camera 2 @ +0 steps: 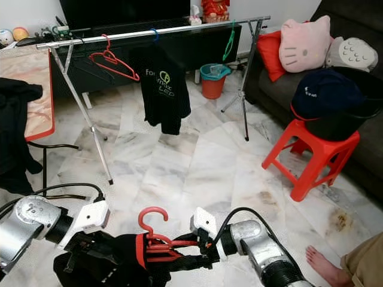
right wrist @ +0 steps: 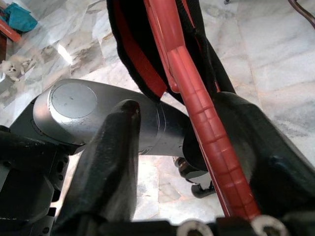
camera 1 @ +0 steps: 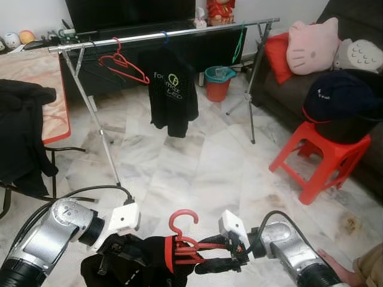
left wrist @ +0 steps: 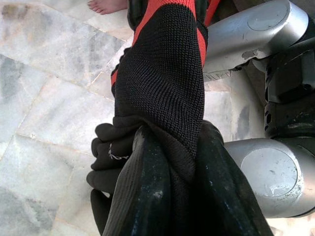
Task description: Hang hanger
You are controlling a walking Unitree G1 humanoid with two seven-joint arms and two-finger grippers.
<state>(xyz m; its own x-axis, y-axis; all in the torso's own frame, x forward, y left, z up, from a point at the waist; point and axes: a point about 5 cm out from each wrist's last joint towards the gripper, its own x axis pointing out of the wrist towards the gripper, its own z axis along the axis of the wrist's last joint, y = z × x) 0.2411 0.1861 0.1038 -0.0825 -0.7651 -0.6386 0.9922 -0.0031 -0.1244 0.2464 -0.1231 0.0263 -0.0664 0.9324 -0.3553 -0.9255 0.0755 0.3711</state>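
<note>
Clamped shut on bunched black cloth, our left gripper (left wrist: pixel 162 162) holds the black garment with red trim (camera 1: pixel 140 254) low before us, above the marble floor (camera 1: pixel 203 161); in the left wrist view the knit fabric is pinched between the two fingers (left wrist: pixel 135 191). Threaded into that garment is the red hanger (camera 1: pixel 182 236), its hook (camera 2: pixel 149 216) standing upright between our two arms. To the right, our right gripper (camera 1: pixel 230 258) has its jaws open around the hanger's red arm; the right wrist view shows the ribbed red bar (right wrist: pixel 206 132) lying against one black finger (right wrist: pixel 266 147), the other finger (right wrist: pixel 113 157) set a little apart from it.

Farther off, going from the left, we see a dark garment draped over a chair (camera 1: pixel 21 140), then the silver drying rack (camera 1: pixel 161 36) across the room. On its rail hang an empty red hanger (camera 1: pixel 122 63), a black T-shirt (camera 1: pixel 170 89) and a green hanger (camera 1: pixel 238 42). Behind the rack sits a teal and orange bin (camera 1: pixel 217 82). On the right stands a red stool (camera 1: pixel 320 158) carrying a black basket with a dark cap (camera 1: pixel 338 101) on it, beside a sofa with a pink cat cushion (camera 1: pixel 311 45). A person's bare foot (camera 2: pixel 323 262) rests on the floor near our right arm.
</note>
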